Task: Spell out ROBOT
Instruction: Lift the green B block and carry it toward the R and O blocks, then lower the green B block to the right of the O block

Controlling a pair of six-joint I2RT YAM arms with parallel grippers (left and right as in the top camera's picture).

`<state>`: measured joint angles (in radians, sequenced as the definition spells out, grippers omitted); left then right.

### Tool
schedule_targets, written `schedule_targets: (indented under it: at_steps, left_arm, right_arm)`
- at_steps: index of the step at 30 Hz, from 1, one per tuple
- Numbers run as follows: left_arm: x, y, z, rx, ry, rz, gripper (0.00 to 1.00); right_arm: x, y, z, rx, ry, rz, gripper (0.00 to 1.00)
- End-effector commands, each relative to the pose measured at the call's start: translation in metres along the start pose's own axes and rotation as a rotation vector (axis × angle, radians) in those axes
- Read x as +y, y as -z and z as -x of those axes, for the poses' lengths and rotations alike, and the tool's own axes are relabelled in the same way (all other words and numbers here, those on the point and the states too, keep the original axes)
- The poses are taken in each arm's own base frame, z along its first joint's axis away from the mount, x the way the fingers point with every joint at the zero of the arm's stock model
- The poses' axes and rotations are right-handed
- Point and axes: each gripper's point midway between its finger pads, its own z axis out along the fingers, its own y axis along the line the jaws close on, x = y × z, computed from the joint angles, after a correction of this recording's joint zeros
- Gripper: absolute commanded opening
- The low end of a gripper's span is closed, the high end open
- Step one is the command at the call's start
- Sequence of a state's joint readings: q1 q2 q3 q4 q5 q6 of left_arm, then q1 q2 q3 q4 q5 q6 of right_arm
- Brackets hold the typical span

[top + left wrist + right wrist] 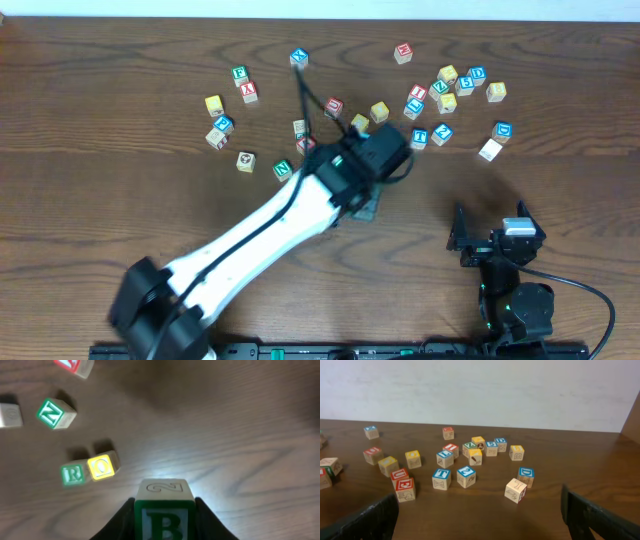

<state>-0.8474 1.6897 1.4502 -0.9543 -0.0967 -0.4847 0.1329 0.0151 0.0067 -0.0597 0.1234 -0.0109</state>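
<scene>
While viewing through the left wrist camera, noted left gripper [164, 506] closed on B block [163, 521], with dark fingers [120, 522] pressed against both side faces. Read green B on the near face; pale top face carries a carved mark resembling a 2. Held clear of the table [240, 435], not resting on it.

Logged R block [73, 474] (green letter) and O block [102, 466] (yellow face) side by side and touching, R to the left of O in this view. Placed B block near that pair but apart from it, to the right and closer to the lens. Spotted N block [54, 413], green, well apart from the pair, farther up the frame and tilted relative to it.

Checked right wrist view: right gripper [480, 522] spread wide, holding nothing, one finger at each lower corner of frame. Counted many scattered blocks [445, 458] lying loose on the wood beyond it.
</scene>
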Motion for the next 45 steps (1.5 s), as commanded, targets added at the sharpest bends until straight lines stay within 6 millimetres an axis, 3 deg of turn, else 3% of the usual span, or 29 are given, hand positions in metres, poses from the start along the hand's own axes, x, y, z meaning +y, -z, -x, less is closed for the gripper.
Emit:
schedule_targets:
  at_steps: [1,14,25,34,45]
  left_arm:
    - [0.009,-0.012,-0.012,-0.040,0.068,-0.007,0.08]
    - [0.009,-0.073,-0.029,-0.113,0.125,-0.052,0.07]
    - [0.034,-0.115,-0.041,-0.057,0.220,0.030,0.07]
    - [0.041,-0.119,-0.022,-0.111,0.271,0.010,0.07]
    - [0.063,-0.121,-0.018,-0.103,0.353,0.041,0.07]
  right_arm:
    - [-0.002,0.000,-0.001,0.004,-0.010,-0.006,0.99]
    - [-0.002,0.000,-0.001,0.005,-0.010,-0.006,0.99]
    - [-0.002,0.000,-0.001,0.004,-0.010,-0.006,0.99]
    - [-0.002,0.000,-0.001,0.004,-0.010,-0.006,0.99]
    - [-0.002,0.000,-0.001,0.004,-0.010,-0.006,0.99]
